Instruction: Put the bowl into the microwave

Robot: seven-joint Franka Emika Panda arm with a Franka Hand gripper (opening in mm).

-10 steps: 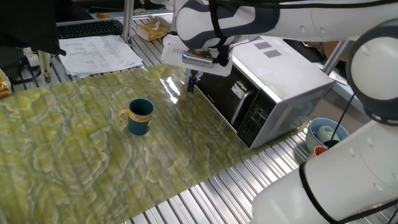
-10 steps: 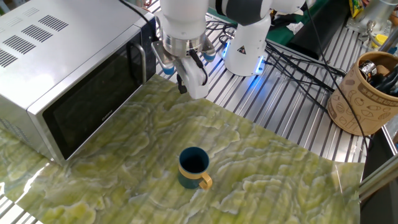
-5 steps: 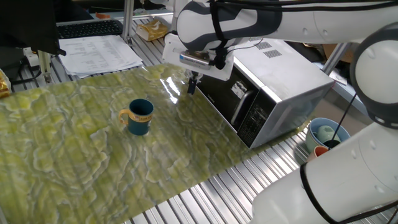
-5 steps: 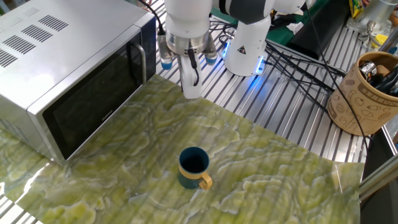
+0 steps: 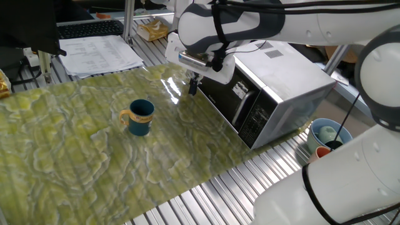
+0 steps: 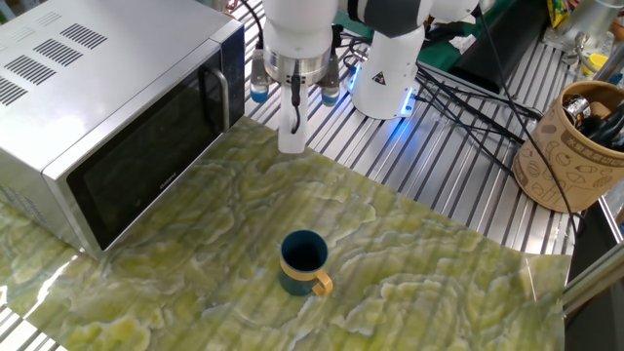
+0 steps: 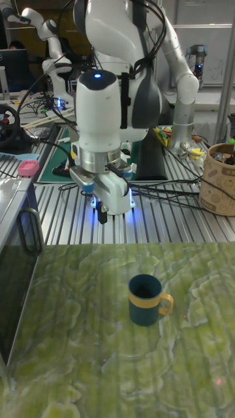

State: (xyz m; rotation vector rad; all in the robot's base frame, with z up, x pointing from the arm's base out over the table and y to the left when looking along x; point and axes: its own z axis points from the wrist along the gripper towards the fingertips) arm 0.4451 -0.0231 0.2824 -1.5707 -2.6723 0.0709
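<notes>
The mug [image 5: 140,117] [image 6: 304,262] [image 7: 146,299] stands upright on the green marbled mat [image 5: 75,156] [image 6: 409,283] [image 7: 98,353], out in the open and well apart from everything else. It is a small dark teal cup with a yellowish band near its rim and a tan handle at the side. The microwave [image 5: 269,87] [image 6: 107,107] [image 7: 16,274] sits along one edge of the mat, its dark glass door closed, and a bare stretch of mat lies between it and the mug. The gripper [image 5: 193,84] [image 6: 292,132] [image 7: 102,212] hangs above the mat's edge, near the microwave's handle corner, pointing downward, touching nothing and holding nothing. Its fingers are pressed together. Off the mat on the metal table [image 6: 458,166] stands a tan patterned pot [image 6: 570,146] [image 7: 219,179], and beside the microwave's far end is a pale blue container [image 5: 325,134].
</notes>
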